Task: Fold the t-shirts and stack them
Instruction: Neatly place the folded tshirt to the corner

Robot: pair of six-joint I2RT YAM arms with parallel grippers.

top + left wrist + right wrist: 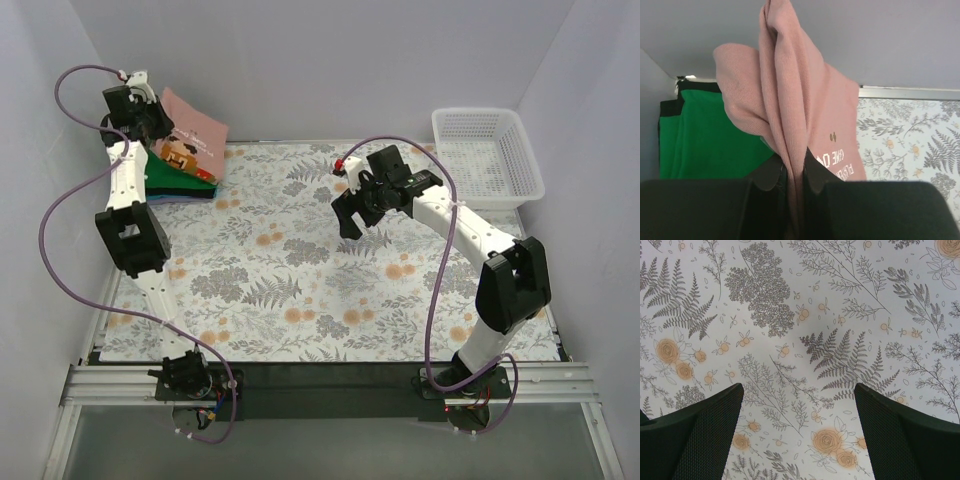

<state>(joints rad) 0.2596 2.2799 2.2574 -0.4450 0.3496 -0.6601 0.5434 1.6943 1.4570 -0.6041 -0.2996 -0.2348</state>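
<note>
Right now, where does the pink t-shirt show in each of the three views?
Top external: far left corner, the pink t-shirt over the folded stack, at the left gripper.
Left wrist: centre of the picture, a bunched fold pinched in that shut gripper, with the green t-shirt behind.
Right wrist: not in it; only the floral table cloth under the open right gripper.
Shared landmark: that table cloth, in all three views.

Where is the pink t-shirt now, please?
The pink t-shirt is at the top view's far left, pinched by the left end effector above the green t-shirt.
</note>
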